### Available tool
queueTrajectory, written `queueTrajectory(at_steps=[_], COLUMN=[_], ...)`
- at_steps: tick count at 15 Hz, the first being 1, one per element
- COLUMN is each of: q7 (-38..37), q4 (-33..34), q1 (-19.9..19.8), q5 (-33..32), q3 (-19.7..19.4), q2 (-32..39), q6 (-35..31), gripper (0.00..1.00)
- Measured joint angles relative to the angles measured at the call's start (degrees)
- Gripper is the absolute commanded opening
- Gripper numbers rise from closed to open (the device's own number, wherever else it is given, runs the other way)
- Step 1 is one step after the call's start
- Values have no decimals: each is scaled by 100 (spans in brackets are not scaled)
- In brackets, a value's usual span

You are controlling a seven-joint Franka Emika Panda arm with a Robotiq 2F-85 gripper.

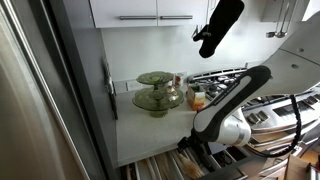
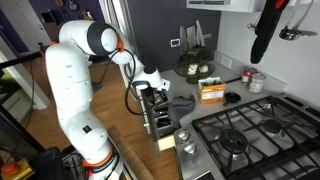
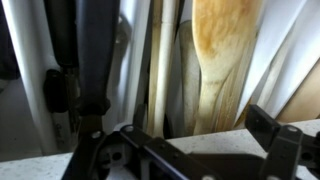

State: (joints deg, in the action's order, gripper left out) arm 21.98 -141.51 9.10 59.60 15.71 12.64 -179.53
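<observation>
My gripper (image 3: 196, 128) is open and points down into an open drawer (image 2: 163, 118) of kitchen utensils below the counter. In the wrist view a wide wooden spatula (image 3: 222, 60) lies just beyond the fingertips, with slim wooden handles (image 3: 160, 70) and a black-handled utensil (image 3: 95, 55) to its left. A speckled light edge (image 3: 215, 142) lies between the two fingers. Nothing is held. In both exterior views the gripper (image 1: 190, 146) (image 2: 150, 88) hangs over the drawer (image 1: 185, 165).
A green glass tiered stand (image 1: 158, 92) is on the white counter. A gas stove (image 2: 245, 135), an orange box (image 2: 212, 92), a can (image 2: 257, 80) and a grey cloth (image 2: 182, 101) are near. A black oven mitt (image 1: 220, 25) hangs above. A fridge wall (image 1: 50, 90) stands beside.
</observation>
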Motion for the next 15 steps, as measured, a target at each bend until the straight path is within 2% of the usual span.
queueTrajectory(at_steps=[1,2,4,8,12,13,15], q7=[3,7,4,3,59,80,94], q4=[-124,-251,-496,-727,-714,-708,-698], q1=[1,4,18,18,19,19,18], q5=[-76,-170,-442,-871,-991,-1000,-1056], q3=[-22,-46,-104,-142,-138,-138,-140], q2=[-116,-233,-439,-687,-834,-862,-885], q6=[23,99,332,887,1462,1576,1784], gripper=[97,75,70,39,8,2,0])
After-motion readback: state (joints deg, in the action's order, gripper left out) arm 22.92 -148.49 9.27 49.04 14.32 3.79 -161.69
